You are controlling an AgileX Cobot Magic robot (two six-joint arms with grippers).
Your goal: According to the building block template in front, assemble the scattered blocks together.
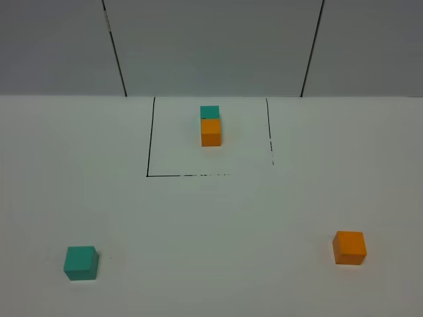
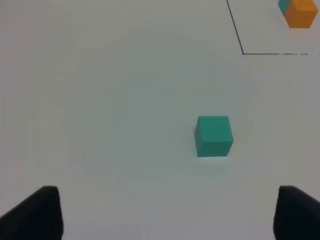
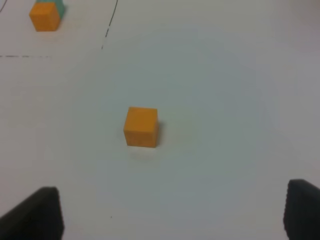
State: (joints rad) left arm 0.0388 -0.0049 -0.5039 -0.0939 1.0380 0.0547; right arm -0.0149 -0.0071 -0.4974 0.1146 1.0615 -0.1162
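The template point(image 1: 211, 125) is a teal cube joined behind an orange cube, inside a thin black drawn outline point(image 1: 148, 158) at the table's far middle. It also shows in the left wrist view point(image 2: 298, 11) and the right wrist view point(image 3: 46, 14). The loose teal cube point(image 1: 81, 263) sits at the near left, ahead of my left gripper point(image 2: 167, 215) in its wrist view point(image 2: 214, 136). The loose orange cube point(image 1: 349, 247) sits at the near right, ahead of my right gripper point(image 3: 172, 215) in its wrist view point(image 3: 141, 127). Both grippers are open, empty, and outside the high view.
The white table point(image 1: 218, 231) runs back to a grey panelled wall point(image 1: 211, 46) with two dark seams. Nothing else stands on the table.
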